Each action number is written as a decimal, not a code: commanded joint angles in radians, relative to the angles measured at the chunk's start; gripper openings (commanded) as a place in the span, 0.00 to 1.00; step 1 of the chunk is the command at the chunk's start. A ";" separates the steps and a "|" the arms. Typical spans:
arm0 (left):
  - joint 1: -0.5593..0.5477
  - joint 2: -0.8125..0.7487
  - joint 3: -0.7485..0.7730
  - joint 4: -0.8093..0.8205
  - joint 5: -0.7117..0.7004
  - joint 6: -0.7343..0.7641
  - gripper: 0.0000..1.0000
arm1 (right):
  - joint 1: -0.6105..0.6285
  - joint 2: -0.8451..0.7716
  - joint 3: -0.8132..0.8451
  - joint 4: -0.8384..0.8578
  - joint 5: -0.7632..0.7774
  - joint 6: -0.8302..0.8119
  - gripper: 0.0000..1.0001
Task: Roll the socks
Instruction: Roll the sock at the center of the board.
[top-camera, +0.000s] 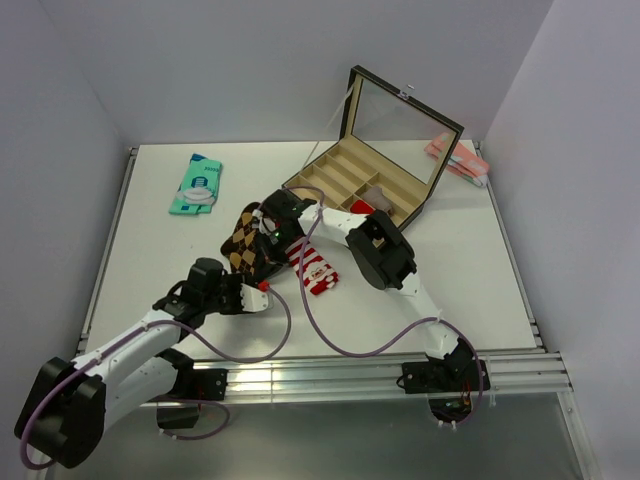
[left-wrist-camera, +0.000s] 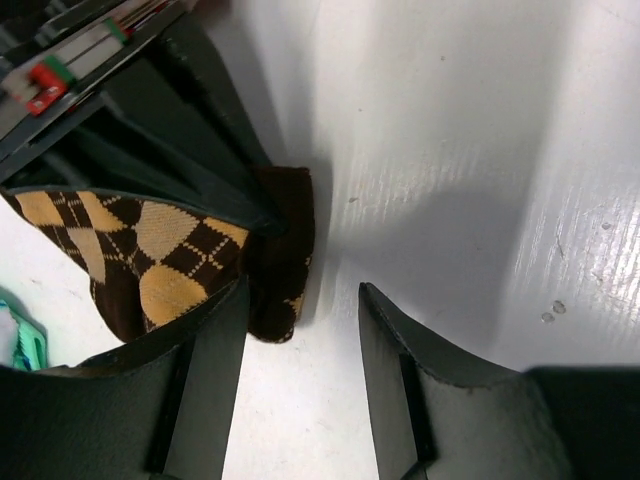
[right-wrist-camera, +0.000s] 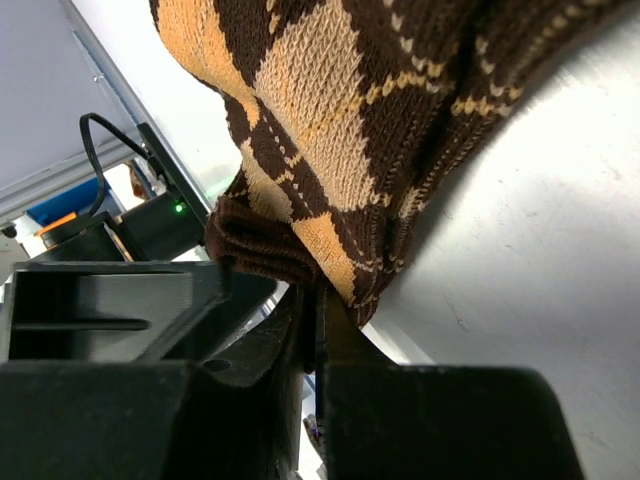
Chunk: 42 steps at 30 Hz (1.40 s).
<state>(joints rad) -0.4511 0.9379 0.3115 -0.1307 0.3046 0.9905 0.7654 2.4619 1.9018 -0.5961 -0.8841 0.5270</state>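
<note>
The brown and tan argyle sock (top-camera: 243, 240) lies at the table's middle, partly lifted. My right gripper (top-camera: 264, 238) reaches in from the right and is shut on its folded edge; in the right wrist view the jaws (right-wrist-camera: 312, 295) pinch the sock (right-wrist-camera: 340, 110) tight. My left gripper (top-camera: 256, 286) is open just in front of it. In the left wrist view its fingers (left-wrist-camera: 210, 370) straddle bare table, with the argyle sock (left-wrist-camera: 150, 250) against the left finger. The red-and-white striped sock (top-camera: 315, 270) lies flat to the right of the argyle one.
An open compartment box (top-camera: 345, 180) with a raised mirror lid stands behind the socks, a red roll (top-camera: 358, 205) in it. A teal packet (top-camera: 197, 183) lies at the back left. A pink item (top-camera: 455, 155) lies at the back right. Walls close three sides.
</note>
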 joint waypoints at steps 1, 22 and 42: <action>-0.027 0.013 -0.026 0.083 -0.050 0.045 0.53 | -0.009 0.009 0.039 -0.010 -0.032 0.008 0.05; -0.024 0.229 -0.006 0.229 -0.105 0.057 0.36 | -0.028 -0.018 -0.021 0.015 -0.070 -0.007 0.03; -0.011 0.306 0.222 -0.219 0.123 -0.055 0.00 | -0.028 -0.309 -0.350 0.364 0.136 0.160 0.45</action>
<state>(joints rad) -0.4706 1.2480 0.5056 -0.2218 0.3271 0.9794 0.7372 2.2887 1.6207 -0.3473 -0.8692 0.6506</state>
